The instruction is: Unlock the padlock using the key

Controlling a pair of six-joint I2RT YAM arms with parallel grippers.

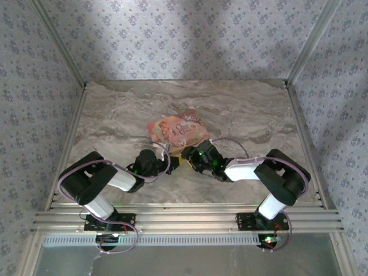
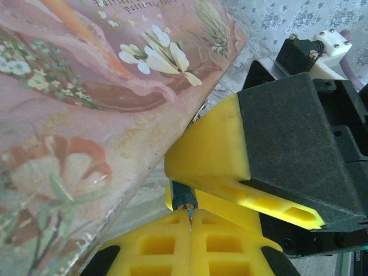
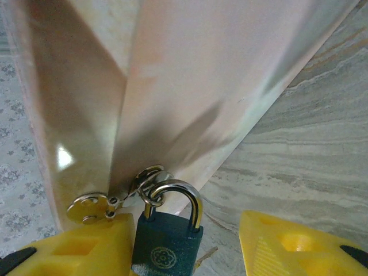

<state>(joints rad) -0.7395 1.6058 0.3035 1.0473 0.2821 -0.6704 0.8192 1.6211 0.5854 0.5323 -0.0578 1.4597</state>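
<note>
Two claws nose to nose at one tiny padlock

The little blue-green padlock (image 3: 167,244) hangs off the hasp (image 3: 92,206) on the 6 o'clock edge of the pink box (image 1: 178,127), mid-bench (image 1: 247,115). On the right wrist cam its long axis runs 12 to 6, shackle at 12, keyhole end at 6. Right claw (image 3: 181,221) is released and straddling it, with one finger touching the body at 9 and the other apart at 3. Left claw (image 2: 190,225) is clenched tight with a thin sliver at the seam, which I take for the key (image 2: 189,214), and the padlock's bottom sits just at its 12 o'clock. From the top, the left arm is folded low reaching toward 2 and the right arm toward 10. Lining the key up with that axis looks like the whole game.
</note>
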